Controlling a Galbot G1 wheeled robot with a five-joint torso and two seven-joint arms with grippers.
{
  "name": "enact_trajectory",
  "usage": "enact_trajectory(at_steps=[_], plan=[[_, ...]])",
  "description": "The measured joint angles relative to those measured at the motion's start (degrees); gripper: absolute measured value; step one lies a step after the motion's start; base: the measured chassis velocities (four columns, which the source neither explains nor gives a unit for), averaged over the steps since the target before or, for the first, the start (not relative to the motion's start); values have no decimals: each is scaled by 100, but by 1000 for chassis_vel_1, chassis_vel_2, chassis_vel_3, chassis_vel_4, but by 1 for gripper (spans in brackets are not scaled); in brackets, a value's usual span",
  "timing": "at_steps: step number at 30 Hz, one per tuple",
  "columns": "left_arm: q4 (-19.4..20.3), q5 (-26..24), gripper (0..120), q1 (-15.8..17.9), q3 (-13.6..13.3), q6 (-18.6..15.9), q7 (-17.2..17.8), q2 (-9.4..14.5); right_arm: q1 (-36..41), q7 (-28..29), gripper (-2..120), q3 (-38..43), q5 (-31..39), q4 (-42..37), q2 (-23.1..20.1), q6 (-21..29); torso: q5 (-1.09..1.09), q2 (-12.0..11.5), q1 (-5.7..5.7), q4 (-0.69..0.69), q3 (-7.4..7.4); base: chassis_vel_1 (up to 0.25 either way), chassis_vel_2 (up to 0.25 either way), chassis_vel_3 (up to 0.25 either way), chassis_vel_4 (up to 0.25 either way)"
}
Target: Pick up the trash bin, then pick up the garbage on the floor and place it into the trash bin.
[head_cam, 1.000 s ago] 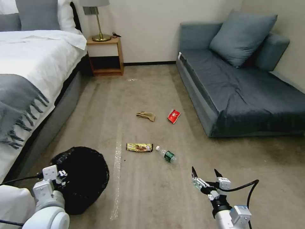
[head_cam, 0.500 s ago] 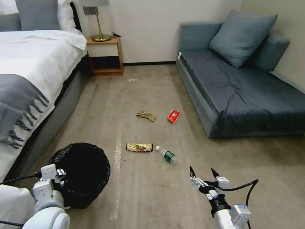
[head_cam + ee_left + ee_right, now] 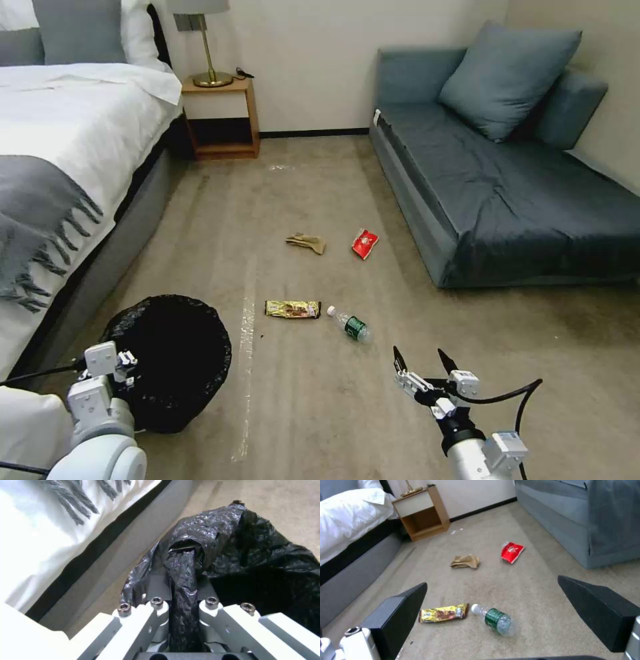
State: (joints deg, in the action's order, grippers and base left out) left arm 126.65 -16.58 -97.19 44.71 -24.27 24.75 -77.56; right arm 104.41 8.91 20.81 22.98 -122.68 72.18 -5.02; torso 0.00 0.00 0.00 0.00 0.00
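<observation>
The trash bin (image 3: pixel 175 360), wrapped in a crinkly black bag, hangs at the lower left beside the bed. My left gripper (image 3: pixel 123 365) is shut on its rim; the left wrist view shows the fingers (image 3: pixel 156 585) pinching the bag-covered rim (image 3: pixel 183 575). The garbage lies on the carpet: a clear bottle (image 3: pixel 350 325) (image 3: pixel 495 620), a gold-brown wrapper (image 3: pixel 293 309) (image 3: pixel 444 613), crumpled tan paper (image 3: pixel 307 242) (image 3: pixel 465 561) and a red packet (image 3: pixel 365 243) (image 3: pixel 511 552). My right gripper (image 3: pixel 419 355) (image 3: pixel 491 582) is open, above the floor just short of the bottle.
A bed (image 3: pixel 60 167) with a fringed grey throw runs along the left. A wooden nightstand (image 3: pixel 221 113) with a lamp stands at the far wall. A blue-grey sofa (image 3: pixel 507 193) lines the right side. A strip of clear tape (image 3: pixel 245 347) lies on the carpet.
The trash bin, held by my left gripper, has shifted slightly up the picture. My right gripper has moved a little forward and left toward the bottle, still open.
</observation>
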Motion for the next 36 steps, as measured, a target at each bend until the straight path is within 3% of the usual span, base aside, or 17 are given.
enact_trajectory(at_steps=[36], plan=[[-151, 60, 7, -2, 11, 168, 18, -25, 6, -124, 100, -60, -150, 197, 26, -202, 0, 1, 0, 0, 0, -16, 15, 18, -16]])
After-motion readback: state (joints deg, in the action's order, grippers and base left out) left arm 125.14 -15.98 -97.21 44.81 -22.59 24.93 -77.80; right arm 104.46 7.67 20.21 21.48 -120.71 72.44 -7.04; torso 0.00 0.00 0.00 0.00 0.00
